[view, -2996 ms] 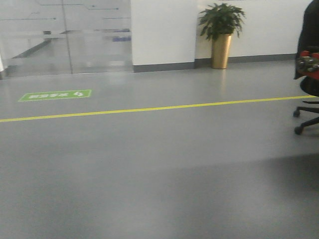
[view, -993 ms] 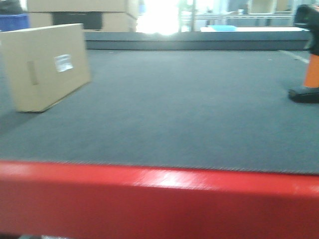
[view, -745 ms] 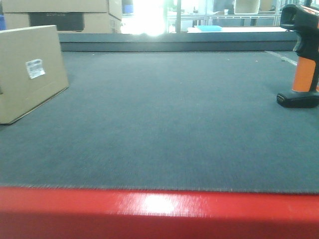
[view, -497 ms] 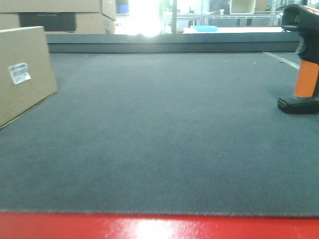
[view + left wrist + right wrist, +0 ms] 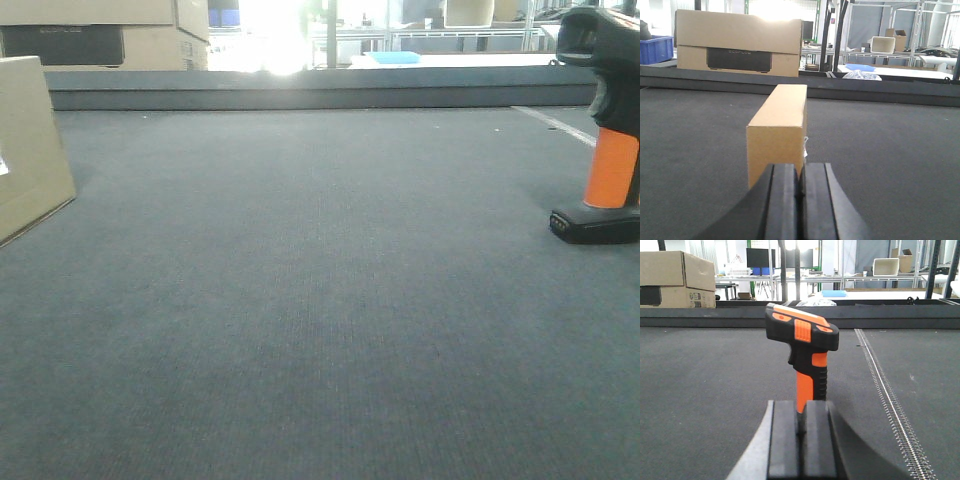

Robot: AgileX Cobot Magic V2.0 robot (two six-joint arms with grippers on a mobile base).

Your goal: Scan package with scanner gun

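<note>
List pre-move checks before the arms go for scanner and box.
1. Black pistol-shaped scanner gun with orange handle upright on its foot: ok.
2. Right gripper lined up with its handle: ok.
3. Right gripper open for the grasp: not ok, shut.
4. Tan cardboard package standing ahead of left gripper: ok.
5. Left gripper open: not ok, shut.
6. White barcode label readable: cannot tell, only a sliver shows.
</note>
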